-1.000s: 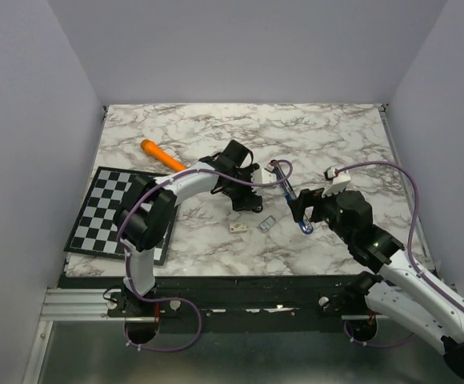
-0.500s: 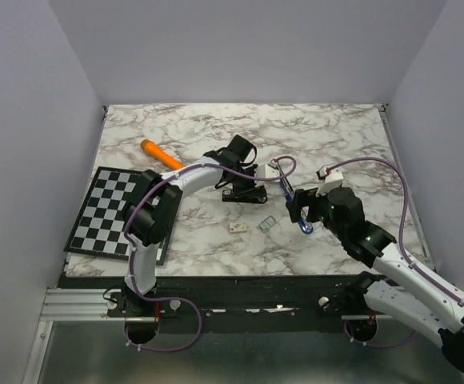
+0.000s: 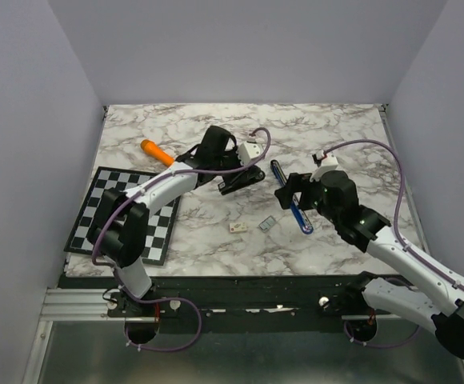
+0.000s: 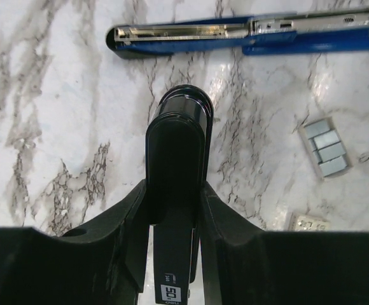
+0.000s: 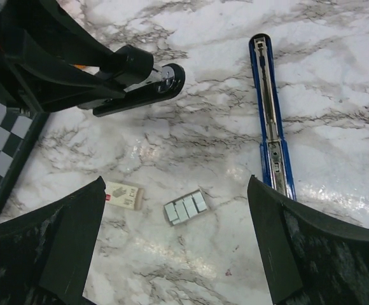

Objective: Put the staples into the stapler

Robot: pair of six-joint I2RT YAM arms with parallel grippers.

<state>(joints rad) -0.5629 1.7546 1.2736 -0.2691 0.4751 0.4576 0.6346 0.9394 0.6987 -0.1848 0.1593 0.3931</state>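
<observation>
A blue stapler (image 3: 278,170) lies opened flat on the marble, its metal channel facing up (image 4: 235,35) (image 5: 270,108). My left gripper (image 3: 234,172) (image 4: 175,197) is shut on a black stapler (image 3: 246,177) (image 4: 179,140) (image 5: 140,92), whose rounded end points toward the blue one. The staples (image 3: 268,223) (image 4: 324,147) (image 5: 186,207), a small grey block of strips, lie loose on the table. My right gripper (image 3: 292,194) (image 5: 175,190) hangs open above them, holding nothing and covering the middle of the blue stapler in the top view.
A small whitish cardboard box (image 3: 238,227) (image 5: 123,195) lies just left of the staples. An orange marker (image 3: 158,152) rests at the back left. A checkered mat (image 3: 112,212) covers the front left corner of the marble table (image 3: 336,136).
My left gripper has shut on the black stapler and swung up and slightly back. The right gripper has shifted up and back from the blue stapler's near end, still open.
</observation>
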